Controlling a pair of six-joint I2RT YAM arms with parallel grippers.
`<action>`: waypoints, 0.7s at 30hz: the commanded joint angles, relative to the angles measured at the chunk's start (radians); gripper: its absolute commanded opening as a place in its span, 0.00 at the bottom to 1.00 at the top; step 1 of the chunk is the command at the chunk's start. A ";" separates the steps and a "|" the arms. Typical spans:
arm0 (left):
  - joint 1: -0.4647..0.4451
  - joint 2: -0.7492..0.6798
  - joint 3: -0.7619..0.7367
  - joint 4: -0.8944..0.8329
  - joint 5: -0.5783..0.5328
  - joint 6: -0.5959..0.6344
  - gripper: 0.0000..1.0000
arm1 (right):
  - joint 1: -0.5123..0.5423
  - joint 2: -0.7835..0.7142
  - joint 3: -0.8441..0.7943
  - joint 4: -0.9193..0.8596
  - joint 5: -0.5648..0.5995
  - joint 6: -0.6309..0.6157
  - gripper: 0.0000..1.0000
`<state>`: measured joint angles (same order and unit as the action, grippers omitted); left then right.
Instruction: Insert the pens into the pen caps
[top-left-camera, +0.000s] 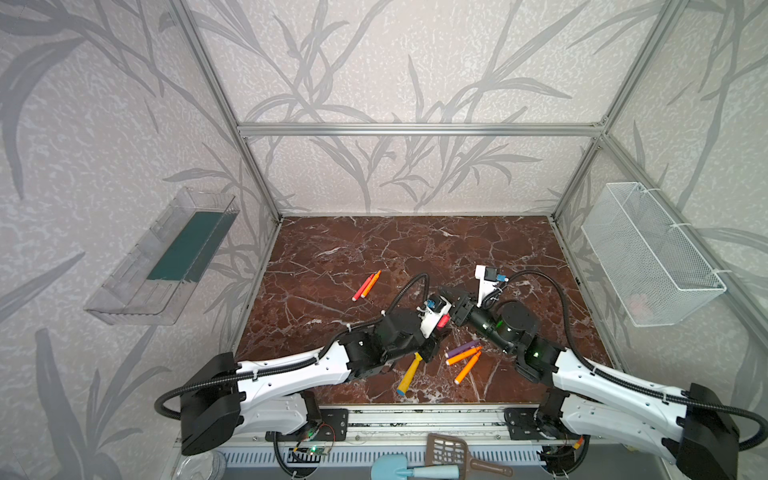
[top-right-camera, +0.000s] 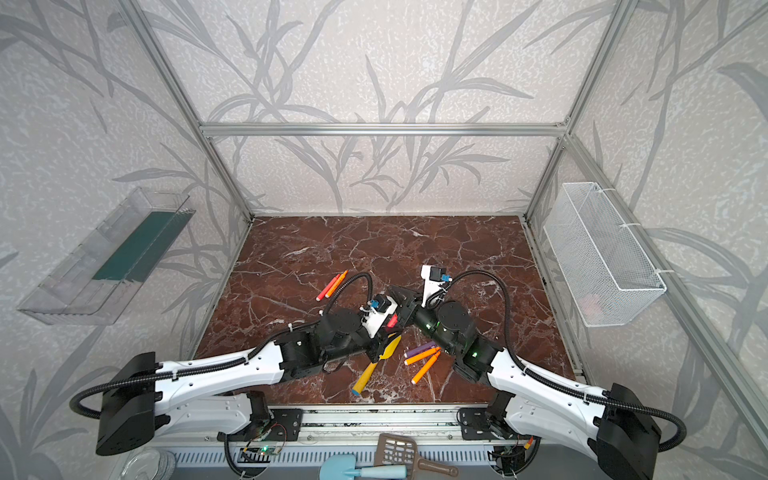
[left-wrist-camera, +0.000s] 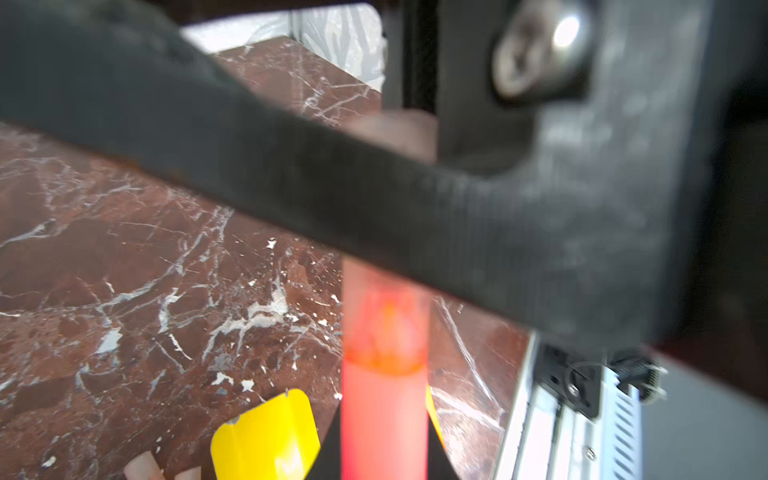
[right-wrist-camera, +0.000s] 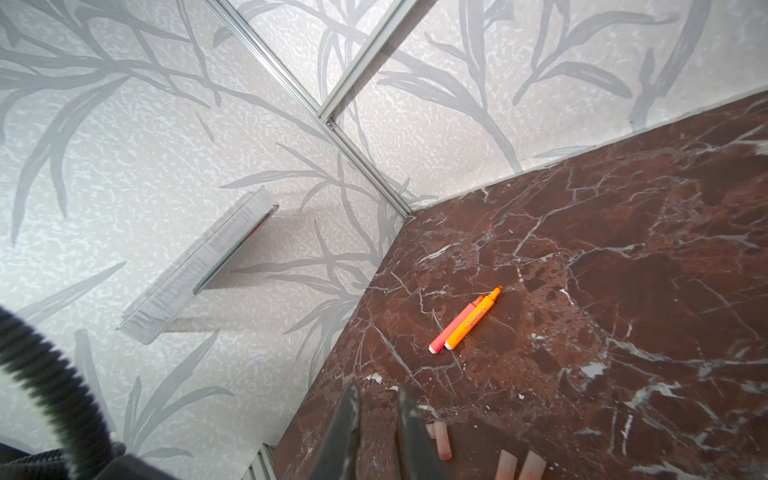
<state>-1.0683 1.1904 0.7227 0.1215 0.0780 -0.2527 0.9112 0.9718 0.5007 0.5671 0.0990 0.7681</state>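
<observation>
My left gripper (left-wrist-camera: 384, 455) is shut on a red-pink pen (left-wrist-camera: 384, 415) (top-left-camera: 444, 320). Its tip sits inside a translucent pen cap (left-wrist-camera: 384, 320). A dark finger (left-wrist-camera: 374, 208) of my right gripper (right-wrist-camera: 376, 411) crosses that cap, and the gripper is shut on it. Both grippers meet above mid-table. A red-pink and an orange pen (top-left-camera: 365, 286) (right-wrist-camera: 465, 320) lie together further back left. A purple pen (top-left-camera: 463, 347) and two orange pens (top-left-camera: 465, 363) lie near the front. Loose pen caps (right-wrist-camera: 442, 440) (right-wrist-camera: 519, 464) rest on the marble under my right gripper.
A yellow toy shovel (top-left-camera: 409, 374) (left-wrist-camera: 266, 436) lies beneath the left arm. A clear shelf (top-left-camera: 166, 257) hangs on the left wall and a white mesh basket (top-left-camera: 648, 253) on the right wall. Blue and brown scoops (top-left-camera: 415, 469) lie beyond the front rail.
</observation>
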 joint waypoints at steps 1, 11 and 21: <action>0.080 -0.055 0.117 0.085 -0.146 -0.046 0.00 | 0.077 0.016 -0.038 -0.093 -0.130 0.008 0.00; 0.069 0.002 0.145 0.148 -0.460 0.085 0.00 | 0.173 0.144 0.027 -0.208 -0.056 0.177 0.00; 0.194 0.005 0.155 0.132 -0.156 -0.068 0.00 | 0.192 0.146 -0.089 0.077 -0.036 0.078 0.00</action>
<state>-1.0363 1.2236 0.7715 -0.0128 -0.0216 -0.1539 0.9894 1.1011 0.5064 0.6590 0.3077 0.8856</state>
